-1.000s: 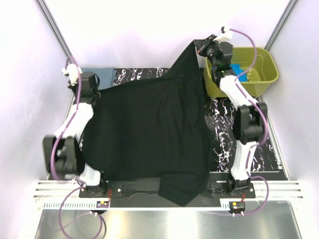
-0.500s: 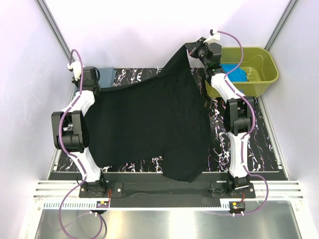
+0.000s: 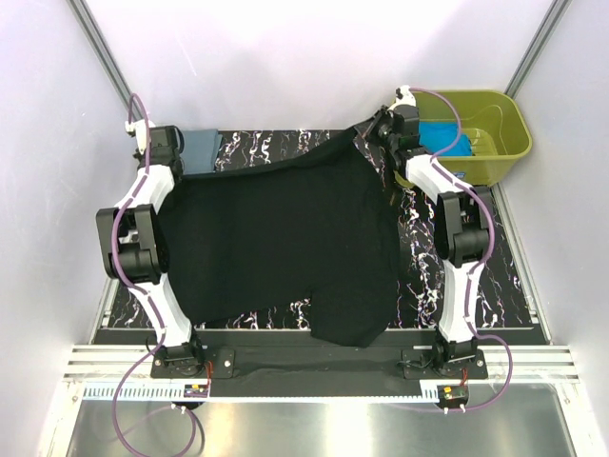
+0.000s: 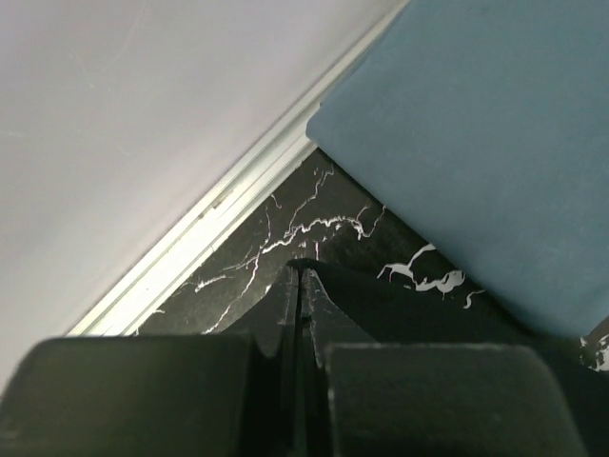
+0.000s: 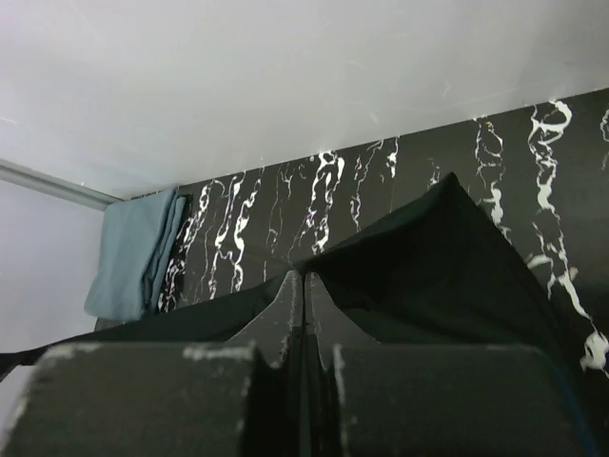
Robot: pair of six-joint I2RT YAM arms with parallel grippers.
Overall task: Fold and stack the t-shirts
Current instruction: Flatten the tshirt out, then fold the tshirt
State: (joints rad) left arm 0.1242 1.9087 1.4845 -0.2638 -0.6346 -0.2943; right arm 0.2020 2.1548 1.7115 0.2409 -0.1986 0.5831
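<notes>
**Black shirt pinned at two far corners, body trailing back toward the arm bases**

The black white-veined marbled bench [image 3: 419, 276] is carrying nearly everything, and the large black cloth t-shirt [image 3: 285, 238] is covering most of it. The shirt is lying spread behind both sets of jaws, toward the arm bases. Its far edge is running crosswise from one pair of jaws to the other, sloping a little, with the right end sitting farther out. One lobe is drooping over the bench's near edge, closer to the right arm's base.

The left arm [image 3: 143, 228] and the right arm [image 3: 461, 228] are both reaching to the far side. Each pair of jaws is pressed fully together on a thin pinch of black cloth at one corner, as both wrist views are showing. Neither arm is nearer; each is holding its own end. Any fold is probably turning on carrying this far edge back over the trailing body, so the drooping lobe looks likely to drag.

The olive-green plastic tub [image 3: 504, 143] is sitting just to the right of the right jaws. The folded slate grey-blue cloth shirt [image 3: 202, 149] is lying just beside the left jaws, on their inner side, close enough to be brushed. The bright turquoise-blue cloth shirt [image 3: 442, 136] is resting inside the tub, clear of the black cloth.
</notes>
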